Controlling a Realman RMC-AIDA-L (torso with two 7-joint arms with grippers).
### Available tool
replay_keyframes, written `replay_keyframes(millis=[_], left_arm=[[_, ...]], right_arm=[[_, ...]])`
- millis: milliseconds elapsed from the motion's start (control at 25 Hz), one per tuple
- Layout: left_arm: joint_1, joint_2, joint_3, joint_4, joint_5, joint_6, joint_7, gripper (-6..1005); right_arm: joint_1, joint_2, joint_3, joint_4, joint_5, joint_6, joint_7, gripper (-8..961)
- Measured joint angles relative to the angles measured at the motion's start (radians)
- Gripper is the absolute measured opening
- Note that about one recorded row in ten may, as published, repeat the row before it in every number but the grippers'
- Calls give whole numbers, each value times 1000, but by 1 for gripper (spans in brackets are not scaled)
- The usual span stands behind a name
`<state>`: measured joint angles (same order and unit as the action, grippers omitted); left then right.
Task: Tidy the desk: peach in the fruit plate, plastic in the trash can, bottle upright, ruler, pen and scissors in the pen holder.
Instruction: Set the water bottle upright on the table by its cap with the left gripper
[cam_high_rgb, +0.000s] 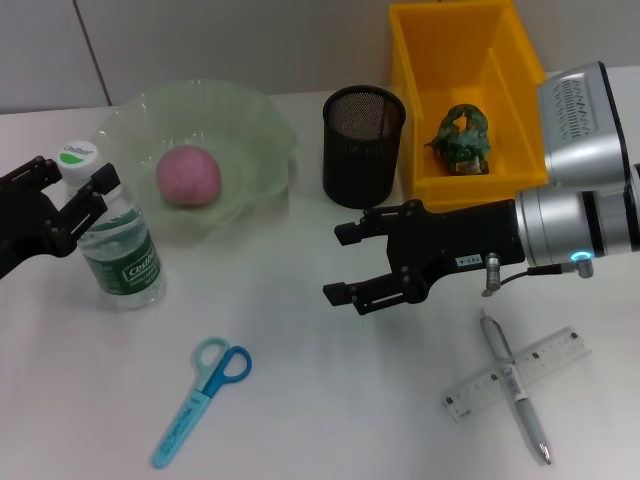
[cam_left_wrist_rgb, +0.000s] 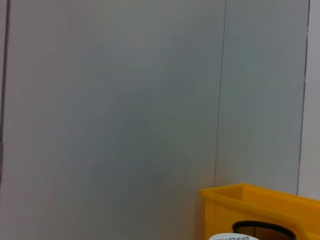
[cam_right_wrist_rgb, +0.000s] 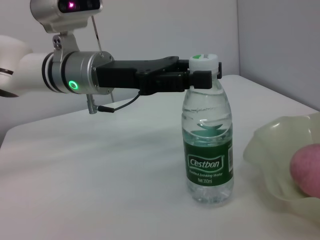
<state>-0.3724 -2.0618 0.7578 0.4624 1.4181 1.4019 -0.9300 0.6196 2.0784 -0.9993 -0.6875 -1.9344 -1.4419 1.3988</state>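
Observation:
The bottle (cam_high_rgb: 120, 250) (cam_right_wrist_rgb: 209, 150) stands upright on the desk (cam_high_rgb: 300, 390) at the left. My left gripper (cam_high_rgb: 75, 175) (cam_right_wrist_rgb: 202, 72) is closed, one finger on each side of the bottle's neck just under the white cap. The peach (cam_high_rgb: 188, 175) (cam_right_wrist_rgb: 307, 167) lies in the fruit plate (cam_high_rgb: 250, 110) (cam_right_wrist_rgb: 270, 150). Crumpled green plastic (cam_high_rgb: 460, 138) sits in the trash can (cam_high_rgb: 455, 60). My right gripper (cam_high_rgb: 342, 263) hovers open and empty in front of the pen holder (cam_high_rgb: 364, 145). The scissors (cam_high_rgb: 200, 395) lie front left. The pen (cam_high_rgb: 515, 385) crosses the ruler (cam_high_rgb: 545, 358) front right.
In the left wrist view a grey wall fills most of the frame, with the trash can (cam_left_wrist_rgb: 260, 210), the pen holder's rim (cam_left_wrist_rgb: 260, 231) and the bottle cap (cam_left_wrist_rgb: 230, 237) along one edge. White desk lies bare between the scissors and the ruler.

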Motion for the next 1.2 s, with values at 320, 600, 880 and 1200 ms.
replay_keyframes(millis=[320,600,880,1200], left_arm=[[-6,-1,-2,-1,-2,-15,11,424],[-8,-2,-15,-5,-2,-26,26,424],[-9,-4,-23,-7,-2,-34,35,423],[-10,-5,-23,-7,-2,-34,36,423]], right_arm=[[1,1,-1,-1,1,18,0,817],[7,2,-1,0,1,23,0,817],[9,2,-1,0,3,23,0,816],[11,2,-1,0,5,24,0,816]])
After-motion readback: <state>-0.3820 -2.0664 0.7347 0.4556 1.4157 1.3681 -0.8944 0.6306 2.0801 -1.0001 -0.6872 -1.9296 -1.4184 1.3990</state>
